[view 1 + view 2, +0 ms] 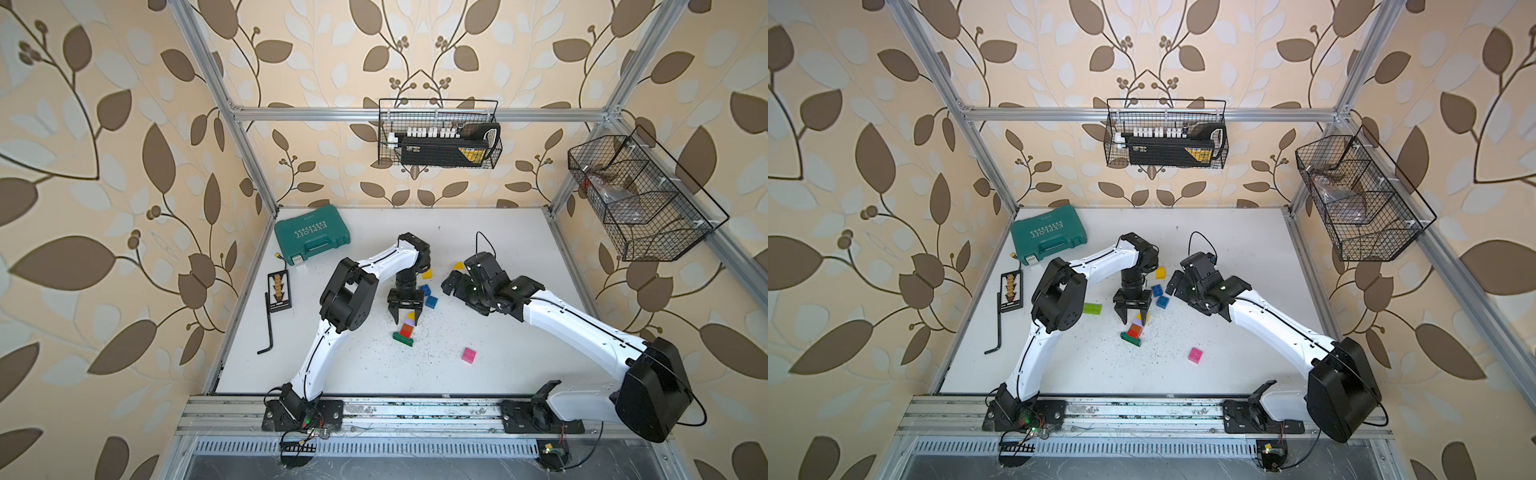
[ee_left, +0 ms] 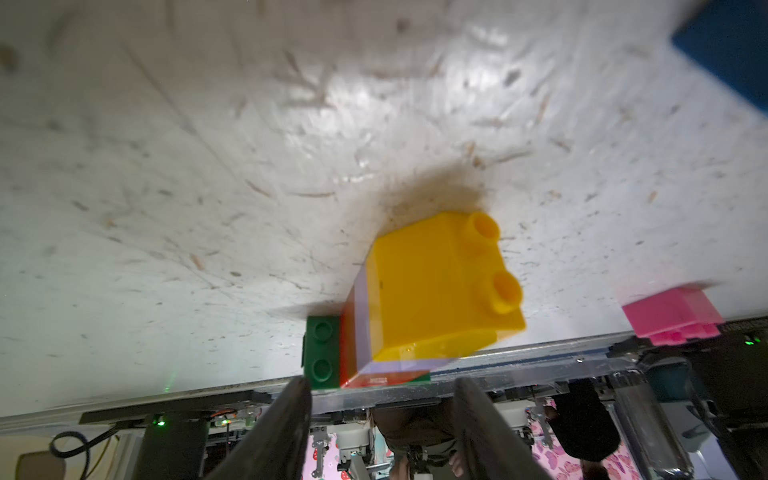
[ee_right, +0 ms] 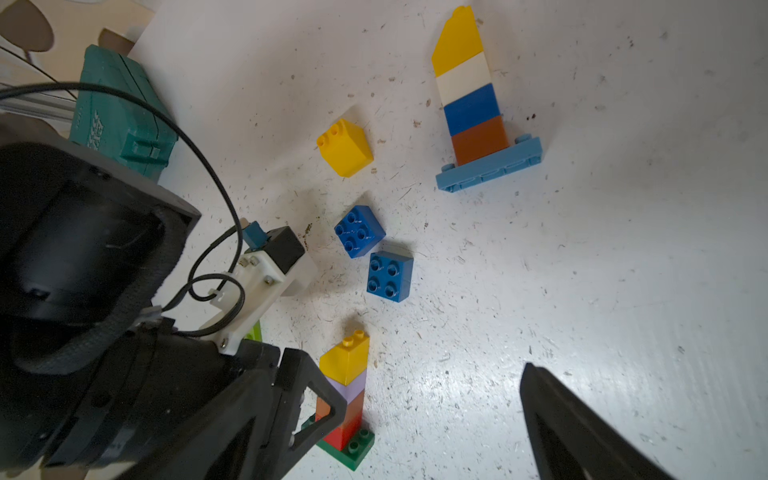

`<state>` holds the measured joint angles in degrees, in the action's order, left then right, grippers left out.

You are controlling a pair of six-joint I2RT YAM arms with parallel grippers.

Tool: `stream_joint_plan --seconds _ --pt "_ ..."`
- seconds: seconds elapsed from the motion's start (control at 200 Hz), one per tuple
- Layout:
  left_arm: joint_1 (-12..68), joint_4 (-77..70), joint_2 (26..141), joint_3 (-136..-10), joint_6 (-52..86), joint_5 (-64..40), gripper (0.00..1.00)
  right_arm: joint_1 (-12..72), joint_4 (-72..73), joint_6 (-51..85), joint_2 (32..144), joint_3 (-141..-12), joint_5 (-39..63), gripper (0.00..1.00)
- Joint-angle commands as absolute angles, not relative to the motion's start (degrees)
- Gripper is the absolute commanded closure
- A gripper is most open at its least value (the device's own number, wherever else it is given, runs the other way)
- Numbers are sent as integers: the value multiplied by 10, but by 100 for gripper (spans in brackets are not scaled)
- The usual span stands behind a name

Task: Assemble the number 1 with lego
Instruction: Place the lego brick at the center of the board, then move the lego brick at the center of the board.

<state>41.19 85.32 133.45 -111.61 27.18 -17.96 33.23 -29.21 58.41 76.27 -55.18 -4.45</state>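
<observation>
- Lego stack (image 1: 406,331) and left tool (image 1: 405,319): the tool points down over the middle of the bench (image 1: 498,249). Its jaws are parted to either side of the stack's top and grip nothing. In the left wrist view both fingers (image 2: 291,419) stand clear of the bricks.
- Stack make-up: a green base brick (image 2: 322,353), then red, brown and lilac layers, capped by a yellow sloped brick (image 2: 432,291). It lies on its side on the bench with its studs toward the back.
- Behind the left tool: one blue square brick (image 3: 359,230) and a second blue square brick (image 3: 390,276) lie just beside each other, studs up. A loose yellow brick (image 3: 345,147) lies farther back.
- Right tool (image 1: 451,284): held above the bench to the right of the blue bricks, jaws spread wide, carrying nothing.
- Second stack (image 3: 478,104): light-blue base, then brown, blue and white, with a yellow cap. It is near the right tool and largely hidden by it in both top views.
- Outlying bricks: a pink brick (image 1: 468,354) sits alone toward the front, well apart from the green-based stack. A lime-green oblong brick (image 1: 1092,308) lies left of the left tool, beside that arm's elbow.
- Left margin of the bench: a teal case (image 1: 311,235) in the far corner, with a black bit holder (image 1: 279,291) and a hex key (image 1: 269,328) in front of it.
</observation>
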Motion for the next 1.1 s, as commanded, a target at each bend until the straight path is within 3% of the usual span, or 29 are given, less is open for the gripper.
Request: stream_joint_plan --seconds 0.0,0.135,0.265,0.33,0.48,0.655,1.095 --pt "410 878 1303 -1148 304 -126 31 331 -291 576 756 -559 -46 3" --pt "423 835 1225 -1115 354 -111 30 331 -291 576 746 -556 -55 3" --pt "466 748 1136 -1001 394 -110 34 331 -287 577 743 -551 -58 3" --pt "494 700 1098 -929 413 -107 40 331 -288 579 743 -550 -58 3" --pt "543 610 1028 -782 457 -78 68 330 -289 584 747 -548 -58 4" --pt "557 509 966 -653 504 -75 77 330 -289 587 751 -545 -58 4" --pt "549 480 1066 -718 480 4 82 330 -290 584 763 -547 -62 4"
